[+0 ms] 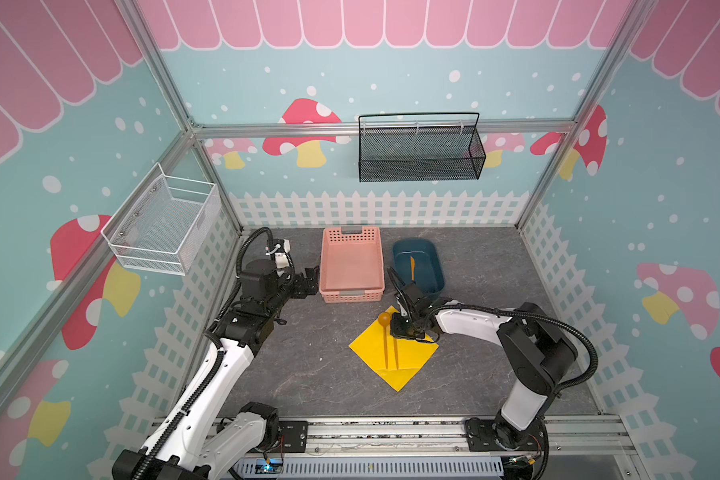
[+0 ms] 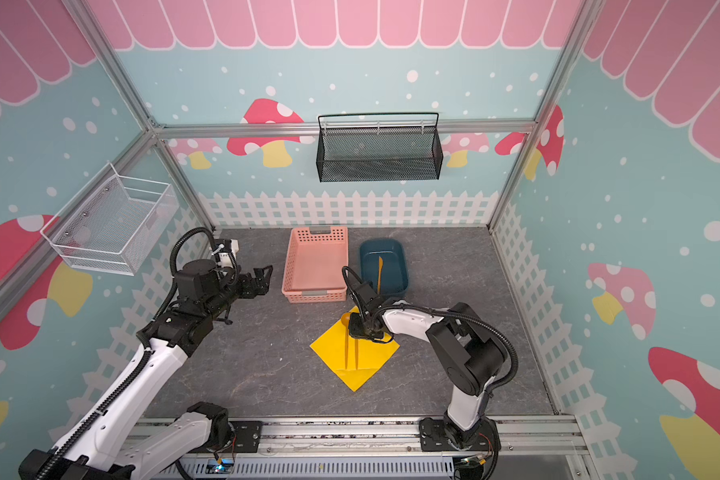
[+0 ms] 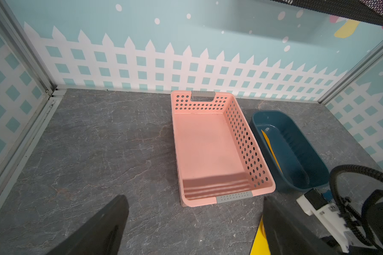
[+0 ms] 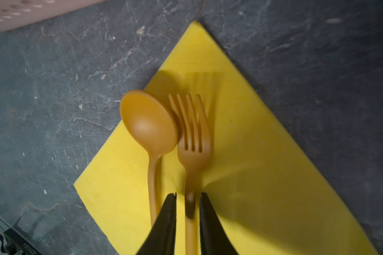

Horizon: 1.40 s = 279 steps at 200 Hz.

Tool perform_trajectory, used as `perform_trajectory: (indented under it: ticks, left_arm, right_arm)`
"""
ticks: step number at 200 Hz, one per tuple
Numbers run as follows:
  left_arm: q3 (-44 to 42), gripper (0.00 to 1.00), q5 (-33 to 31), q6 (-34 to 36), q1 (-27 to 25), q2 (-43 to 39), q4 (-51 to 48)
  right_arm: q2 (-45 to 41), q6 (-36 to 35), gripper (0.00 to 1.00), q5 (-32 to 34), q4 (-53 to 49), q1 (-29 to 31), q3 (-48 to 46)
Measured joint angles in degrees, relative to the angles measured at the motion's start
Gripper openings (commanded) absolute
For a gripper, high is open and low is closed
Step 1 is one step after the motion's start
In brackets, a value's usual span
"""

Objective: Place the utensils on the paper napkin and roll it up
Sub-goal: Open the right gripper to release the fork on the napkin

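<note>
The yellow paper napkin lies flat on the grey table like a diamond. Two of the utensils lie side by side on it: the spoon, its bowl hanging over the napkin's edge, and the fork. My right gripper stands low over the fork's handle, slightly open, with a narrow gap beside the handle. A third orange-yellow piece lies in the blue tub. My left gripper hangs wide open and empty.
The pink basket stands at the back, between my left gripper and the blue tub. A black mesh basket hangs on the back wall and a white wire basket on the left wall.
</note>
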Motion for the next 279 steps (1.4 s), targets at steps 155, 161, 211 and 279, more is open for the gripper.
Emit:
perform_trajectory:
  ticks: [155,161,211,279]
  left_arm:
    - [0.00,0.96,0.02,0.00,0.00,0.00,0.02]
    - [0.00,0.96,0.02,0.00,0.00,0.00,0.00]
    - [0.00,0.96,0.02,0.00,0.00,0.02,0.00]
    - [0.00,0.96,0.02,0.00,-0.02,0.02,0.00]
  right_arm:
    - [0.00,0.07,0.15,-0.57,0.02,0.00,0.00]
    - [0.00,0.09,0.15,-0.52,0.02,0.00,0.00]
    - [0.00,0.07,0.13,0.04,0.02,-0.02,0.00]
    - [0.00,0.07,0.12,0.59,0.04,-0.13,0.00]
